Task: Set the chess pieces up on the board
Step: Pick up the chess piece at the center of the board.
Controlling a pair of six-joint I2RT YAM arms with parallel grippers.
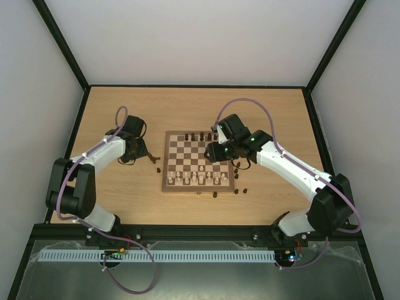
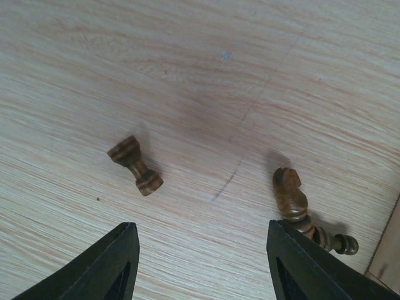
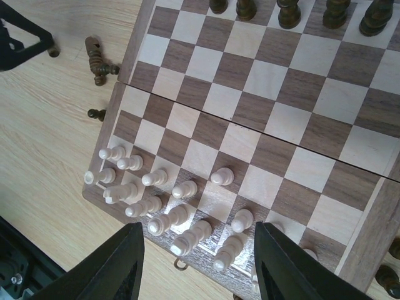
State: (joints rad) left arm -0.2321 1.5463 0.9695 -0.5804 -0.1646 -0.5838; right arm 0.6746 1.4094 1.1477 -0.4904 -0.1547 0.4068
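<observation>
The board point(image 1: 187, 156) sits mid-way across the table point(image 1: 275, 112) with bare wood all round. Dark chess pieces point(image 1: 201, 135) line its far row and others are strewn off both sides. The left gripper point(image 2: 200, 250), jaws wide and empty, hovers over a toppled rook point(image 2: 134, 165) and knight point(image 2: 289, 194), with another piece half-hidden behind its finger; the right gripper point(image 3: 197, 250), equally wide and empty, hangs above the cream chessmen point(image 3: 162, 194).

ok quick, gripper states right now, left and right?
Left gripper: open, holding nothing, above the bare table by a toppled dark chess piece.
Right gripper: open, holding nothing, over the board.
</observation>
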